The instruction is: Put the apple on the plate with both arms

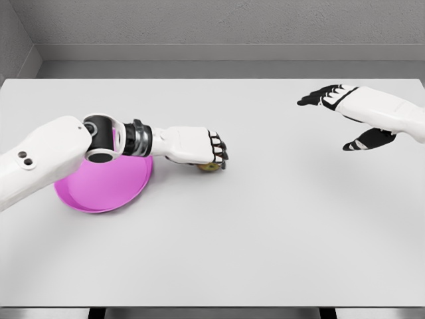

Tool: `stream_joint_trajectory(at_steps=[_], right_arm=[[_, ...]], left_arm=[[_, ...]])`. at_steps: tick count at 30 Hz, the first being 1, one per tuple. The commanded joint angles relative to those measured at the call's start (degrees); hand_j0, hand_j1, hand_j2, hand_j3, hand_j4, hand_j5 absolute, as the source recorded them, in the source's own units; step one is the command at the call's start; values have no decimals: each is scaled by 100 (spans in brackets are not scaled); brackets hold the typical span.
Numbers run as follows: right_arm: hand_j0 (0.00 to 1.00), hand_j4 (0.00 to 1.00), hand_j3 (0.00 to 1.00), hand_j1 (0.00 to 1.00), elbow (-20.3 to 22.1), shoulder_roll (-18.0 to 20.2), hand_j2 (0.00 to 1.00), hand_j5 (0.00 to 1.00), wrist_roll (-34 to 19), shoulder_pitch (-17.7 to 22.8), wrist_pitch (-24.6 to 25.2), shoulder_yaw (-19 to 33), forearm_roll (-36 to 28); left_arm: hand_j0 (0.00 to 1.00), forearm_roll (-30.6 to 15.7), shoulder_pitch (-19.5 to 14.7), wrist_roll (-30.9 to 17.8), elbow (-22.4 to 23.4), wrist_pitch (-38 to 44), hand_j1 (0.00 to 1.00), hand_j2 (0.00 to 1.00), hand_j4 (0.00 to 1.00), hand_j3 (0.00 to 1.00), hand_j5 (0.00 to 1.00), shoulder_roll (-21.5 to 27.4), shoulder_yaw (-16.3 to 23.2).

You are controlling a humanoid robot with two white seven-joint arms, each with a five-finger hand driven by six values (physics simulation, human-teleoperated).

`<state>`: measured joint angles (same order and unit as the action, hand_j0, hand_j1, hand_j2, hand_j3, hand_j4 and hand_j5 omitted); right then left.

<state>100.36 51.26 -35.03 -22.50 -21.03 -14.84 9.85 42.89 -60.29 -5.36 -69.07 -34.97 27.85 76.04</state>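
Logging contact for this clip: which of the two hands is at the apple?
The left hand, curled over the apple beside the pink plate; the right hand hovers open, far away.

My white table carries a magenta plate near its left edge, with an apple lying just beside it.

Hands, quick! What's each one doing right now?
Left hand: fingers curled down over the apple, beside the pink plate.
Right hand: fingers spread open, holding nothing.
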Motion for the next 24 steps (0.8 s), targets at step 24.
stream_joint_trajectory(at_steps=[24], right_arm=[[100, 100, 100, 100, 1, -2, 100, 100, 3, -9, 11, -19, -27]], left_arm=[[21, -492, 360, -44, 201, -3, 21, 21, 21, 21, 21, 370, -1601]])
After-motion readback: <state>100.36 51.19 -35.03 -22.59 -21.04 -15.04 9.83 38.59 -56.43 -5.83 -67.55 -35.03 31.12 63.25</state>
